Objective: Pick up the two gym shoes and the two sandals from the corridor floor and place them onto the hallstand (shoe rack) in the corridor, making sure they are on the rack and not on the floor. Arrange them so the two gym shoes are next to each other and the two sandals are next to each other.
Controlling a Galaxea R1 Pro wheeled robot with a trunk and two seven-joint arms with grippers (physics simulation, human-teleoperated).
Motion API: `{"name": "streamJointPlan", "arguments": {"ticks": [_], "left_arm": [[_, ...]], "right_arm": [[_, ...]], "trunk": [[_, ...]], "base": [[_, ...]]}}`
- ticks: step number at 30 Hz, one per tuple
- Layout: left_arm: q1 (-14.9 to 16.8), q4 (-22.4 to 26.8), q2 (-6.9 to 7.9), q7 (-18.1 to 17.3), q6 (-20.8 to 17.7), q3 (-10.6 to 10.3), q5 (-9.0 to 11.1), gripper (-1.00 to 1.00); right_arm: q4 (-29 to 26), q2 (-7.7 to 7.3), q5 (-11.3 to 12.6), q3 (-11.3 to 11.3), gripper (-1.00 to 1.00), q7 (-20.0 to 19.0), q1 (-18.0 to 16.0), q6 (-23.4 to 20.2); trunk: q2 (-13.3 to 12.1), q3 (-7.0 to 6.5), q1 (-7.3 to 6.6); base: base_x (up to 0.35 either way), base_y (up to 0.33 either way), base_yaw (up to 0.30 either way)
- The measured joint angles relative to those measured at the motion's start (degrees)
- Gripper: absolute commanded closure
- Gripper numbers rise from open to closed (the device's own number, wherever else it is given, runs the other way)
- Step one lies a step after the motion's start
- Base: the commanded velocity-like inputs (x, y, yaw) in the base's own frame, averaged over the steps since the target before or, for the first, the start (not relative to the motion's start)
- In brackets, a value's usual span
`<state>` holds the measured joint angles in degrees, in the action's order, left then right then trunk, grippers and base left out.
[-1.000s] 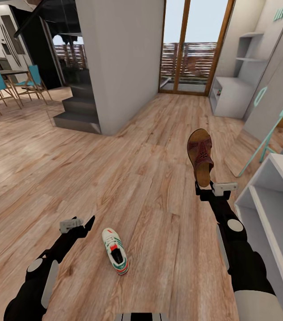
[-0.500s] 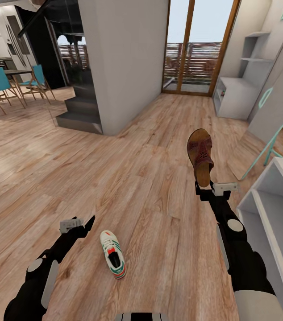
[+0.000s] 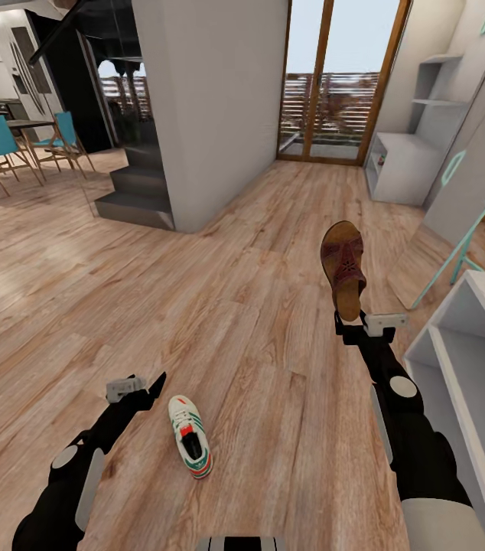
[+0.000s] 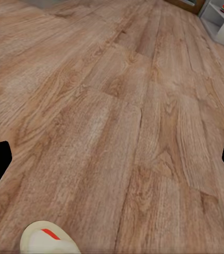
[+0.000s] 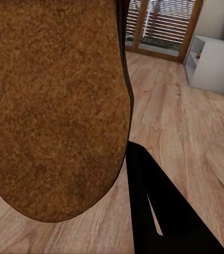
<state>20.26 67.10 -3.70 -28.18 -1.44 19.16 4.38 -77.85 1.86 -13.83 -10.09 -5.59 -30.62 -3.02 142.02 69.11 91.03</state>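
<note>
Your right gripper was clamped on the heel of a sandal, holding it upright above the corridor floor. Your left gripper hung with jaws apart, just beside one gym shoe lying flat on the planks.

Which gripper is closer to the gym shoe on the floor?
Left. The left gripper hovers just beside the gym shoe; the right gripper is well off, holding a sandal up.
</note>
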Motion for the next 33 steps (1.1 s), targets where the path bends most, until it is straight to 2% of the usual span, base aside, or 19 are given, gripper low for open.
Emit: {"name": "streamJointPlan", "arguments": {"ticks": [3, 4, 5, 7, 9, 13, 20, 29, 33], "left_arm": [[0.0, -2.7, -0.2, 1.49, 2.26, -0.15, -0.18, -1.0], [0.0, -3.37, -0.24, 3.36, 3.82, -0.21, -0.27, -1.0], [-0.01, -5.8, -0.33, 10.71, 5.56, -0.45, -0.31, -1.0], [0.0, -7.38, -0.33, 12.19, 5.76, -0.53, -0.36, -1.0], [0.0, -8.16, -0.35, 12.7, 5.82, -0.58, -0.38, -1.0], [0.0, -8.61, -0.92, 13.02, 5.86, -0.65, -0.27, -1.0], [0.02, -8.71, -1.47, 13.31, 5.86, -0.66, -0.24, -1.0], [0.0, -8.65, -1.54, 13.29, 5.87, -0.63, -0.17, -1.0], [0.0, -8.63, -2.23, 13.25, 5.82, -0.66, -0.1, -1.0]], "right_arm": [[-0.04, -0.08, 0.0, 0.05, 1.0, 0.01, -0.03, -0.06], [-0.11, -0.08, 0.0, 0.07, 1.0, 0.0, -0.03, -0.09], [-0.16, -0.09, 0.05, 0.25, 1.0, 0.03, -0.01, -4.73], [-0.17, -0.07, 0.11, 0.45, 1.0, -0.01, -0.02, -9.96], [-0.25, -0.07, 0.15, 0.88, 1.0, -0.03, -0.02, -13.56], [-4.53, -0.08, 0.21, 1.36, 1.0, -0.08, -0.03, -15.8], [-6.82, -0.08, 0.18, 2.5, 1.0, -0.06, -0.02, -16.55], [-6.95, -0.08, 0.16, 2.68, 1.0, -0.07, -0.02, -16.61], [-6.95, -0.08, 0.16, 2.69, 1.0, -0.04, -0.02, -16.61]], "trunk": [[0.0, 0.0, 0.0], [0.0, 0.0, 0.0], [-0.01, 0.01, 0.01], [0.0, 0.0, 0.0], [0.0, 0.0, 0.0], [0.0, 0.0, 0.0], [0.0, 0.0, 0.0], [0.0, 0.06, 0.0], [1.18, 0.91, 0.66]], "base": [[0.0, 0.0, 0.0], [0.0, 0.0, 0.0], [0.0, 0.0, 0.0], [0.0, 0.0, 0.0], [0.0, 0.0, 0.0], [0.0, 0.0, 0.0], [0.0, 0.0, 0.0], [0.0, 0.0, 0.0], [0.0, 0.0, 0.0]]}}
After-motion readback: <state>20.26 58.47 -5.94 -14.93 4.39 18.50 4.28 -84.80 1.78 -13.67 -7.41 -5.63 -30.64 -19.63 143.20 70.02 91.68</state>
